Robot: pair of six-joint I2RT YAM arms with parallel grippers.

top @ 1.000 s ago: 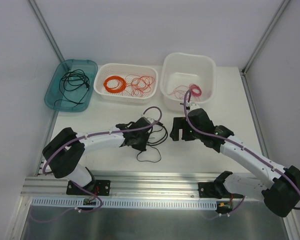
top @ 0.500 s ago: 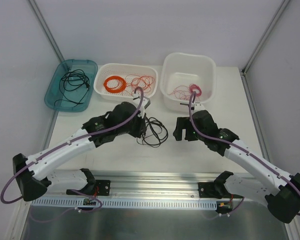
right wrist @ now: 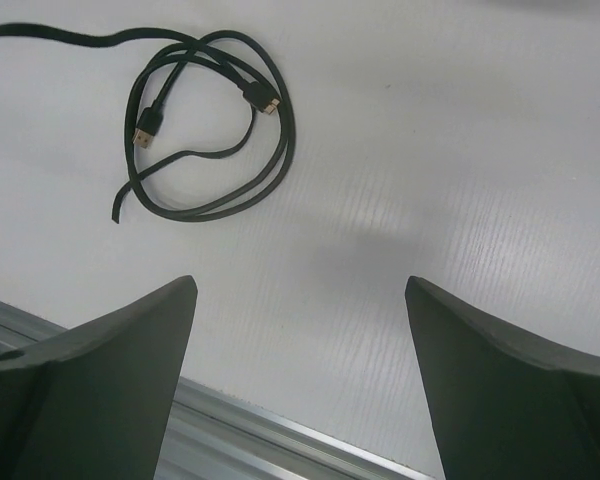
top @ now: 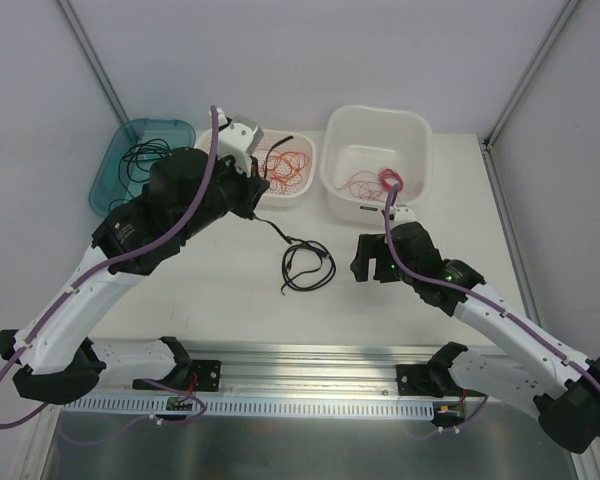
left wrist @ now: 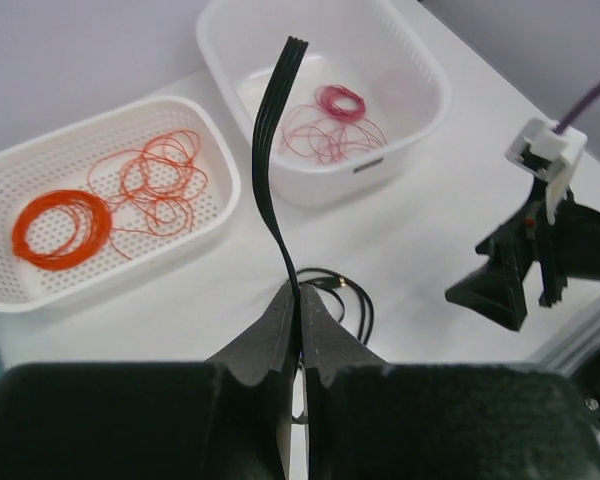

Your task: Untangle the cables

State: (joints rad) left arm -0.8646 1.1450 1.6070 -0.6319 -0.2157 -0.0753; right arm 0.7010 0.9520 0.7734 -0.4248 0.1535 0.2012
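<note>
Noted at far left, beyond and left of the left hand (top: 260, 185), a teal tray (top: 108, 198) with a loose black wire (top: 148, 158) inside. Found the left hand high above the table (top: 230, 290), fingers (left wrist: 277, 330) pressed together on the black cable (left wrist: 266, 190), clamped near one end, with a short free end standing up past the fingertips. Traced the remainder down from that hand to a loose loop lying flat on the table between the two hands, both plugs (right wrist: 148, 128) showing. Recorded just beyond the left hand a white perforated basket (left wrist: 225, 170) with a tight orange coil (left wrist: 24, 232) and loose red wires (left wrist: 155, 185) beside it. Recorded further right, beyond the right hand (top: 369, 264), a white tub (top: 378, 112) with thin pink wires (left wrist: 325, 135). Found the right hand low over the table, fingers wide apart over bare surface, cable loop ahead and to its left, not touching
</note>
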